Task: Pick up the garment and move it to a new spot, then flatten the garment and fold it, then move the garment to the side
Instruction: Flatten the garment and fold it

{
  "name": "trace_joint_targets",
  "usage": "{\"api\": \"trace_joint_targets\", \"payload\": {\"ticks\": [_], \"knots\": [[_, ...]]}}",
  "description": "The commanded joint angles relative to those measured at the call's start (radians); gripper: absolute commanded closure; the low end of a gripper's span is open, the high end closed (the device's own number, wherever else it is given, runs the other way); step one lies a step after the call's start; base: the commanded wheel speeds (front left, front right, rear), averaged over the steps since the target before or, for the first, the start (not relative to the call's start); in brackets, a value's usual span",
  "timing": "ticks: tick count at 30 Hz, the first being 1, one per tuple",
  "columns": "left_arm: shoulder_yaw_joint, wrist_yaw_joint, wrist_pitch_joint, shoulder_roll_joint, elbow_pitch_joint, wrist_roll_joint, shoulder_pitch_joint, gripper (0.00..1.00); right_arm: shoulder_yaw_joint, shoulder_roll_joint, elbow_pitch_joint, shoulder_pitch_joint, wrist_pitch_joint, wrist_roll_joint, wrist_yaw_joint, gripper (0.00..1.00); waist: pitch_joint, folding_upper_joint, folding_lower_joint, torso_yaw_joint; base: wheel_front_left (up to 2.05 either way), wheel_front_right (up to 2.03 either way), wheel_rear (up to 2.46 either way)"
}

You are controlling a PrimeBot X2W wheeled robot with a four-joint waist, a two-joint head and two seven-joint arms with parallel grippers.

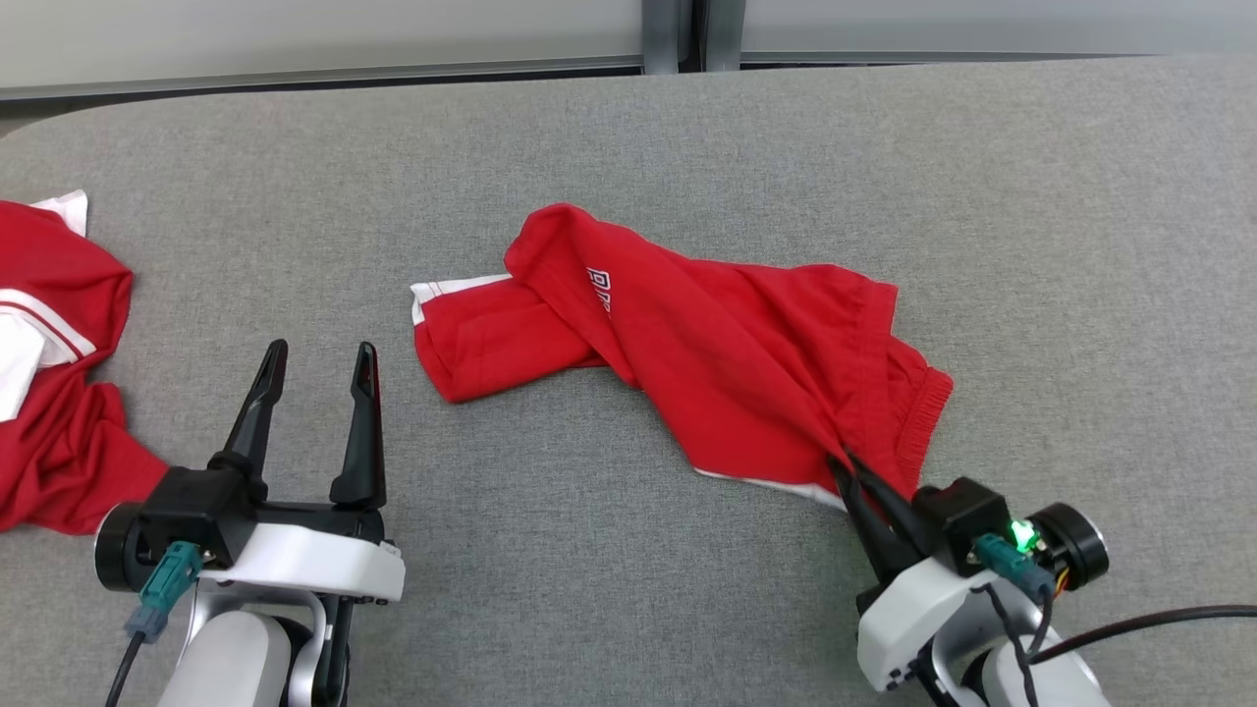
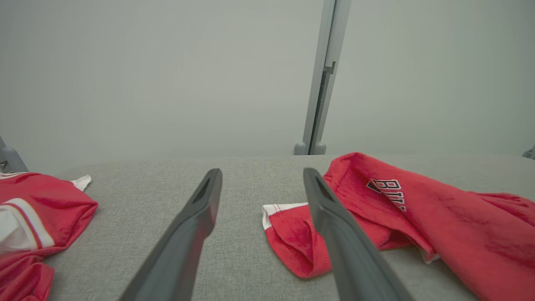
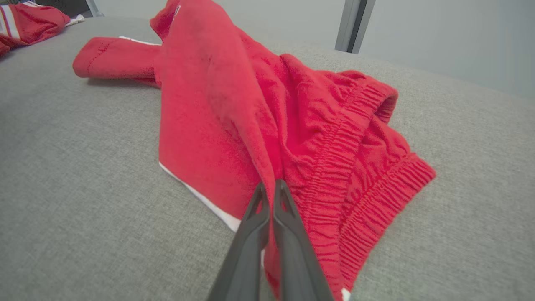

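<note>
Head view: red garment (image 1: pixel 707 344) lies crumpled mid-frame on the grey padded table (image 1: pixel 589 570), stretching from centre toward the lower right. One leg end with white trim points left; white lettering shows on an upper fold. Elastic waistband (image 1: pixel 923 412) sits at the garment's right end, bunched.

Right gripper (image 1: pixel 843 463) at lower right, fingers angled up-left, tips buried in the garment's lower edge next to the waistband. Right wrist view: both fingers pressed together with a fold of red fabric pinched between them, so the jaws are clenched on the garment. Fabric rises from the pinch point in a ridge; white hem strip lies on the table just left of the fingers.

Left gripper (image 1: pixel 322 346) at lower left, fingers pointing up the frame, jaws spread wide, nothing between them. Not touching the garment, whose trimmed leg end is near, to its right. Left wrist view: same, grey table between the fingers, the right finger overlapping the leg end in the picture.

Second red-and-white garment (image 1: pixel 59 373) at the left edge, well apart from the first. Grey post (image 2: pixel 324 83) stands behind the table against a pale wall.
</note>
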Motion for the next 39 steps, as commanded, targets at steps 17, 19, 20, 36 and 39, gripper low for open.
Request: {"api": "trace_joint_targets", "payload": {"ticks": [17, 19, 20, 36, 39], "knots": [[-0.023, -0.020, -0.012, -0.017, 0.012, 0.006, -0.081, 0.00, -0.135, -0.033, -0.083, -0.181, 0.040, 0.116, 0.000, 1.00, 0.083, 0.0000, 0.0000, 0.035, 0.00, 0.00, 0.00], [-0.030, -0.023, -0.013, -0.024, 0.016, 0.009, -0.092, 0.00, -0.152, -0.043, -0.062, -0.215, 0.051, 0.126, 0.000, 1.00, 0.098, 0.0000, 0.0000, 0.047, 0.00, 0.00, 0.00], [-0.033, -0.023, -0.013, -0.026, 0.020, 0.009, -0.098, 0.00, -0.161, -0.043, -0.049, -0.235, 0.052, 0.135, 0.000, 1.00, 0.105, 0.0000, 0.0000, 0.051, 0.00, 0.00, 0.00], [-0.042, -0.039, -0.017, -0.037, 0.054, 0.023, -0.110, 0.00, -0.180, -0.023, 0.080, -0.330, -0.163, 0.183, 0.000, 0.00, 0.102, 0.0000, 0.0000, 0.043, 0.00, 0.00, 0.00], [-0.039, -0.038, -0.017, -0.034, 0.053, 0.027, -0.097, 0.00, -0.181, -0.028, 0.037, -0.286, -0.212, 0.183, 0.000, 0.00, 0.079, 0.0000, 0.0000, 0.031, 0.00, 0.00, 0.00]]}}
